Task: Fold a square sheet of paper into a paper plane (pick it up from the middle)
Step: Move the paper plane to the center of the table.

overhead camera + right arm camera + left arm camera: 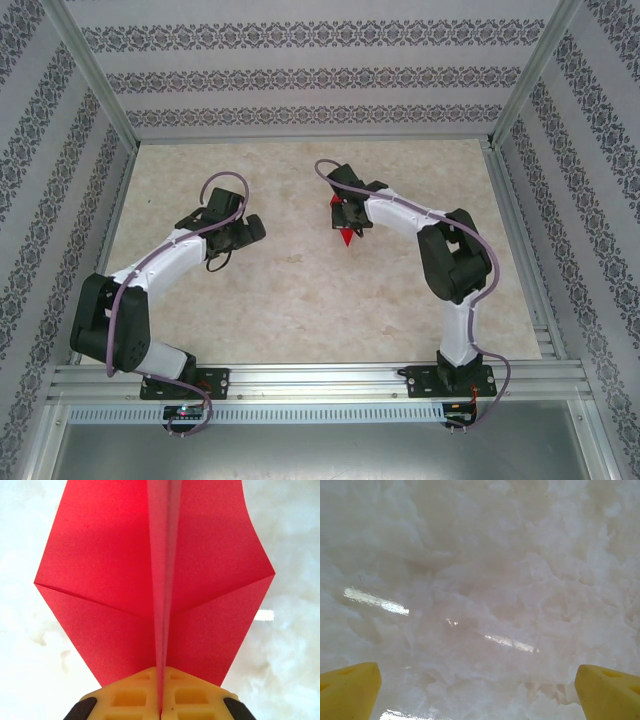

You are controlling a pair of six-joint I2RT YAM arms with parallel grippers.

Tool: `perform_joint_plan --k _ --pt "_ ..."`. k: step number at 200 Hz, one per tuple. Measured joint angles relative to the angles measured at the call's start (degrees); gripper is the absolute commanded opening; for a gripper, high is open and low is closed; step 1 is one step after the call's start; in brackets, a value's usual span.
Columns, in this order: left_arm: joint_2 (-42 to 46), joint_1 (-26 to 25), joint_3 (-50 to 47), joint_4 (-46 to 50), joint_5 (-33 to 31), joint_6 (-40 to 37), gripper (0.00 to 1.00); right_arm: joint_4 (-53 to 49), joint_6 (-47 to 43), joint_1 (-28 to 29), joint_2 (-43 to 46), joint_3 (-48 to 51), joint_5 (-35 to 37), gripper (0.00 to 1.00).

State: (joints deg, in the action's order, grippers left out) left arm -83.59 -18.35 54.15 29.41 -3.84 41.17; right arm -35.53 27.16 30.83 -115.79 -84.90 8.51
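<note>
Marbled table [300,300], right gripper [161,696] clamped on paper plane [100,580], apparently lifted, left gripper [477,690] fingers apart

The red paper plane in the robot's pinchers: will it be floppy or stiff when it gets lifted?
Probably fairly stiff: the paper plane has a centre crease and slanting folds, and its wings hold their shape on both sides. It likely weighs almost nothing, since it looks like thin paper. It could slip or crumple, because the right gripper pinches just the narrow middle fold.
</note>
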Motion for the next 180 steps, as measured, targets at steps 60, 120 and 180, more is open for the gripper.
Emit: perform_joint_plan --k 60,120,180 --pt "1.6 1.4 -0.8 -0.2 -1.9 -3.2 1.00 -1.8 -2.9 -1.1 -7.2 -5.9 -1.1 0.09" --pt "4.9 2.1 -2.4 -2.6 -5.5 -7.7 1.00 -2.4 -3.3 -1.1 -9.2 -7.1 -1.2 0.14" --pt "12.2 2.8 -3.2 -4.9 -12.2 -12.3 1.00 -5.1 -2.2 -1.2 -5.8 -8.0 -1.1 0.58"
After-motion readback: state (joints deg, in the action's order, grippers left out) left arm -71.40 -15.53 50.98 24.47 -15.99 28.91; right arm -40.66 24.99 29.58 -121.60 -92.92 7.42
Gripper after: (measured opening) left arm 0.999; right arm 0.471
